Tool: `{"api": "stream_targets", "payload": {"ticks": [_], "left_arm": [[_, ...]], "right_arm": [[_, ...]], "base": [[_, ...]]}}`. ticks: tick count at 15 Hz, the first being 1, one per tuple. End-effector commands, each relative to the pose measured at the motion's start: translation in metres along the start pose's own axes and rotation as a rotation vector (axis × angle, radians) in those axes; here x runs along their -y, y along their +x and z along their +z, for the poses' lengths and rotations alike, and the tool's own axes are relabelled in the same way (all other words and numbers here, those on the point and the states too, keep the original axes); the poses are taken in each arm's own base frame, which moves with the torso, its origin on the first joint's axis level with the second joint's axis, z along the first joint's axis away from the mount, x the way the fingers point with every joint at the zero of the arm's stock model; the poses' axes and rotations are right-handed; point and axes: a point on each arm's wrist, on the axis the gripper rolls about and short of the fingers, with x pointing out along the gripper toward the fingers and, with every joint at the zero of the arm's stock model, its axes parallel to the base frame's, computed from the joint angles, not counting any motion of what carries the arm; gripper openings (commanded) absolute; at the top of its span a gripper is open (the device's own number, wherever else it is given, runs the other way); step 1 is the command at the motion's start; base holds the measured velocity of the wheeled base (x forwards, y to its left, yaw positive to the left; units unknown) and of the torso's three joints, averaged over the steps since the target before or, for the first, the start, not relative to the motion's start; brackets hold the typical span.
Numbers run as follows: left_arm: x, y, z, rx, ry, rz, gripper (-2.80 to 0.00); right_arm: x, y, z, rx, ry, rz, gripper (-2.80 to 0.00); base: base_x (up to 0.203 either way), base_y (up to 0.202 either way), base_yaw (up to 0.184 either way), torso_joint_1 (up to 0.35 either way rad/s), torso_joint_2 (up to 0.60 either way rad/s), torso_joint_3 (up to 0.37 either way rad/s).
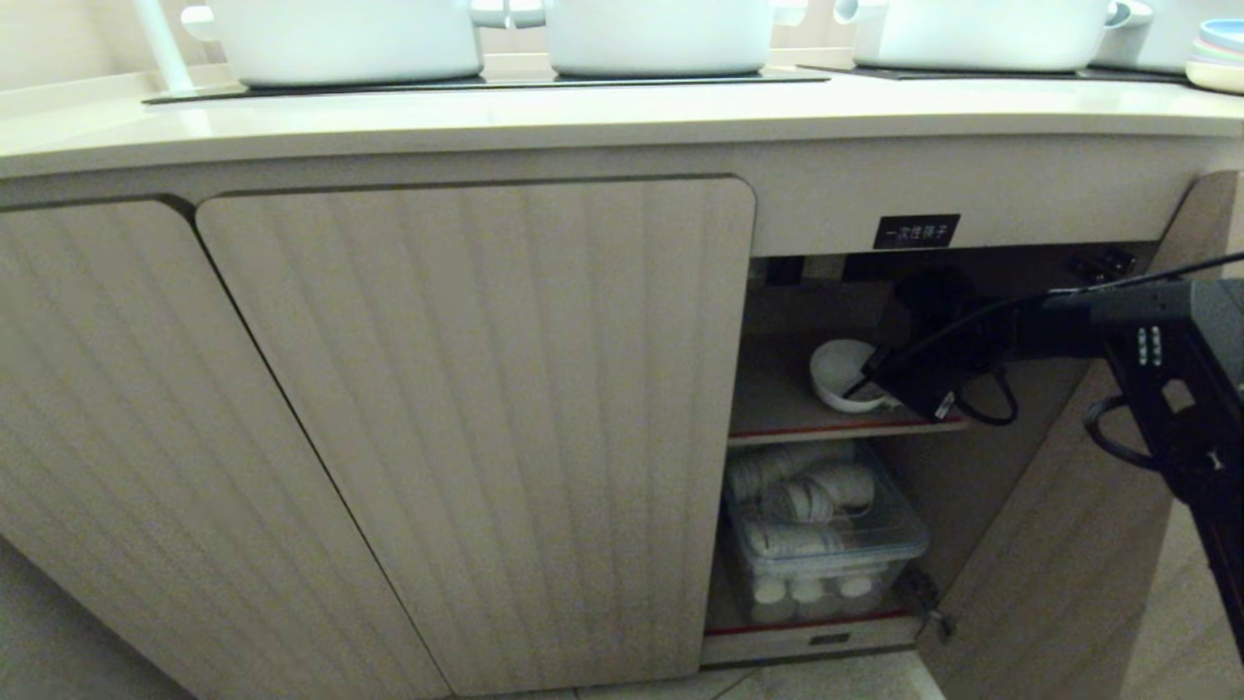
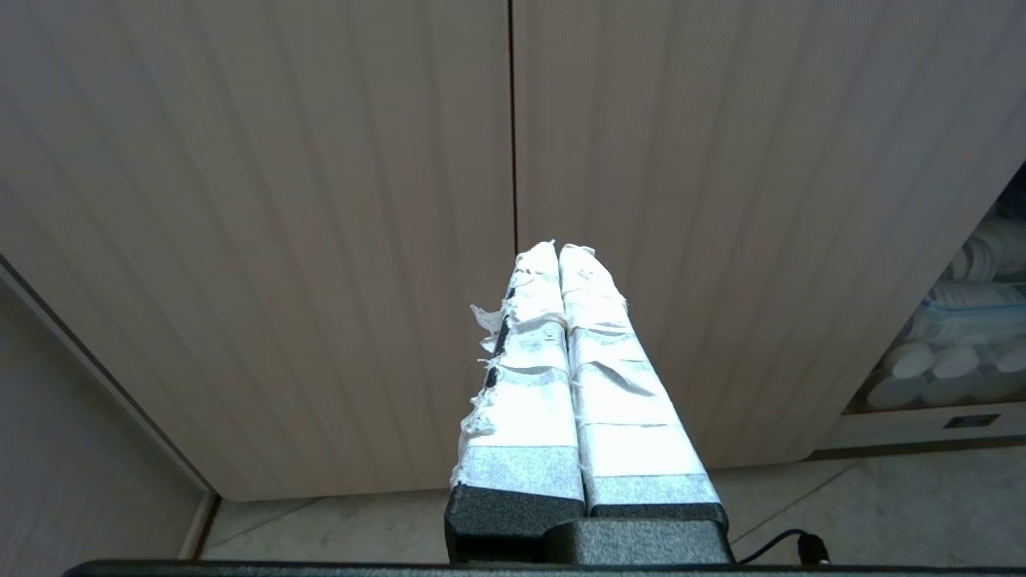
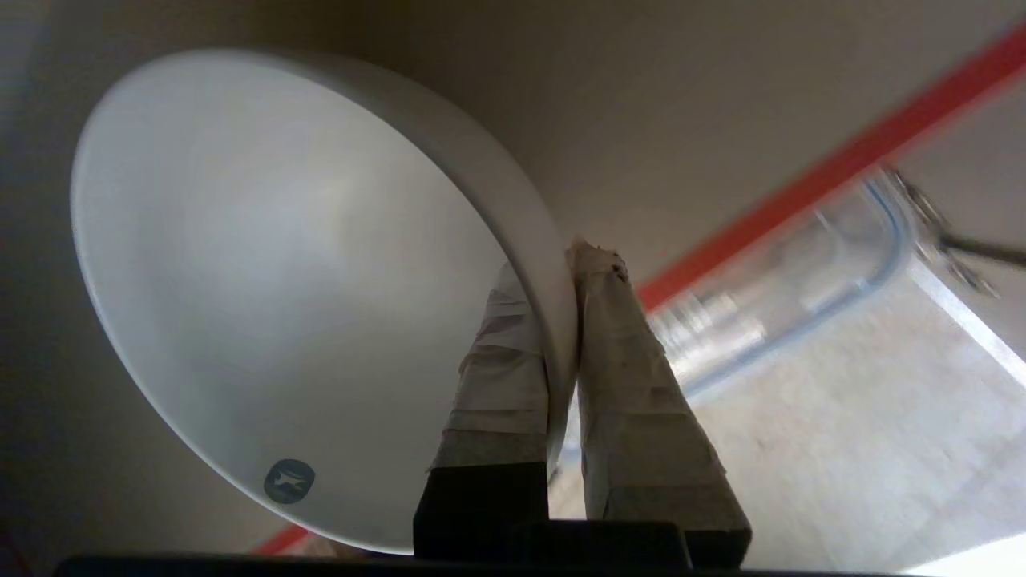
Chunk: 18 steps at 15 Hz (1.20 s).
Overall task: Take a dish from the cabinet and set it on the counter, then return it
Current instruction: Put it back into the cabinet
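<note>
Your right gripper point(image 3: 561, 320) reaches into the open cabinet point(image 1: 972, 204) and pinches the rim of the white bowl point(image 1: 844, 374), one taped finger inside the wall, the other outside. The bowl sits on the upper, red-edged shelf point(image 1: 777, 413), tilted in the grip rather than lying flat. Whether you are taking it out or putting it back cannot be told from this alone; the counter point(image 1: 583, 122) above carries only the white pots point(image 1: 661, 39) on the cooktop and stacked plates point(image 1: 1220, 53) at its far right.

If this is the withdrawal, your next move calls for a level pull out past the open door point(image 1: 1069, 544), then a lift clear of the counter's rounded edge without letting the bowl pivot between the fingers.

Only the right wrist view shows the grip itself and a small blue mark inside the bowl point(image 3: 288, 481). The head view alone places the bowl on its shelf, above a clear bin of white cups point(image 1: 826, 530). The left wrist view shows your left gripper point(image 2: 559, 252) parked, fingers pressed together on nothing, facing the closed fluted doors point(image 2: 321, 200).
</note>
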Motion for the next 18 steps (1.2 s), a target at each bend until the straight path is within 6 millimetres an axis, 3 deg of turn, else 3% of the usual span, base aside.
{"api": "stream_targets", "payload": {"ticks": [1,18], "left_arm": [[0.0,0.0,0.0,0.001,0.0,0.0,-2.8],[0.0,0.0,0.0,0.002,0.0,0.0,-2.8]], "right_arm": [[0.0,0.003,0.0,0.009,0.003,0.008,-2.8],[0.003,0.017,-0.001,0.031,-0.07,0.022,-2.8]], "base": [[0.0,0.0,0.0,0.0,0.0,0.0],[0.0,0.0,0.0,0.0,0.0,0.0]]}}
